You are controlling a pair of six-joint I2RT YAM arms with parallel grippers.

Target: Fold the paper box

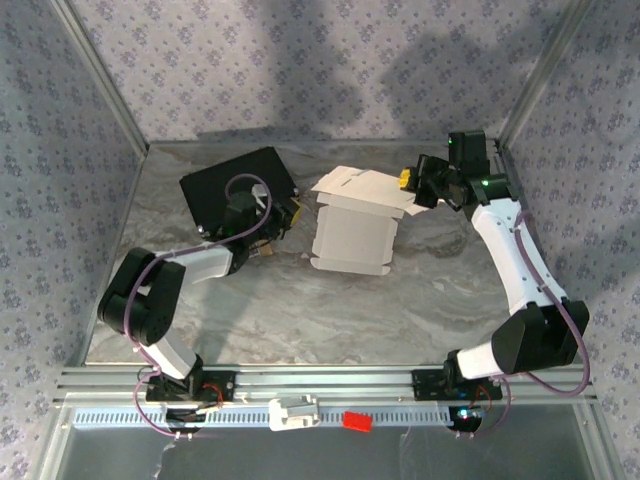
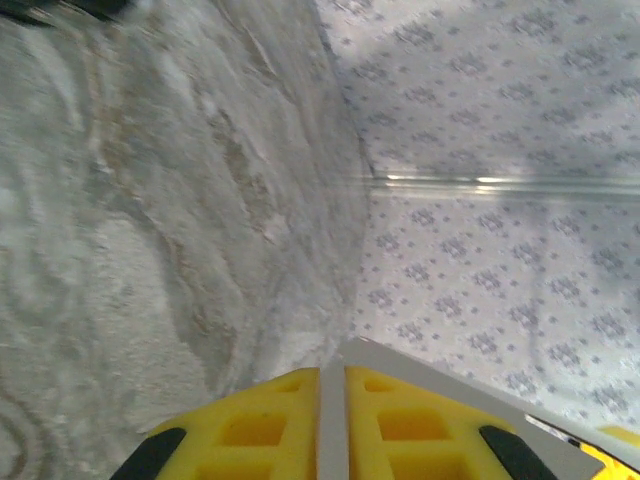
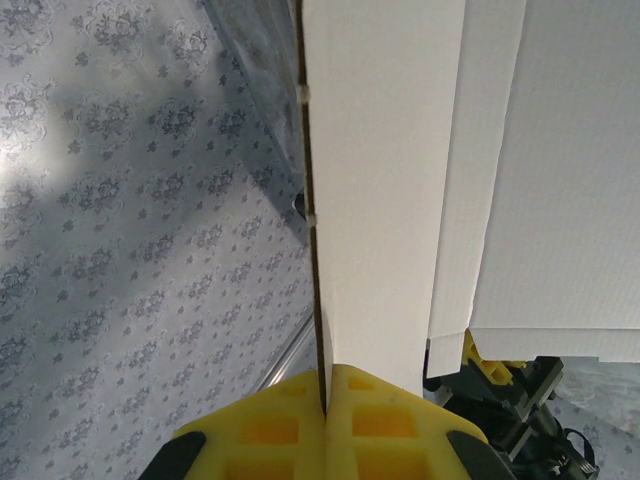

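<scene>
Grey marbled tabletop (image 1: 300, 300), patterned blue-grey walls (image 1: 300, 60) around.
Top view: paper box (image 1: 352, 235) at table centre, half-formed, upper flap raised toward right gripper (image 1: 405, 181); black case (image 1: 225, 185) at left, just beside left gripper (image 1: 287, 222).
Left wrist: yellow jaws almost together, thin pale strip between; whether pinching anything, cannot tell.
Right wrist: jaws pressed onto white box flap.

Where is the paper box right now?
Top view: the paper box is mid-table, just right of the black case, its far-right flap pinched by the right gripper.
</scene>
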